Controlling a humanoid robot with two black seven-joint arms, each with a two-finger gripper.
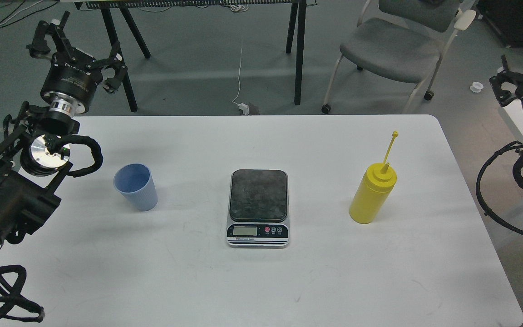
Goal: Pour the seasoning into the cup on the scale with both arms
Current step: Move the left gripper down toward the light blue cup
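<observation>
A light-blue ribbed cup (135,186) stands upright on the white table (252,281), left of centre. The scale (259,208) lies in the middle with its dark plate bare. To the right stands the yellow seasoning bottle (372,193), its cap strap sticking up. My left gripper (76,47) hovers beyond the table's far left corner, open and empty, well above and behind the cup. At the right edge of the view my right gripper (511,84) is raised off the table, far from the bottle, with fingers spread and nothing in them.
A grey chair (397,50) and black stand legs (298,50) are on the floor behind the table. A white cable (239,77) runs across the floor. The table's right edge lies between the bottle and my right arm.
</observation>
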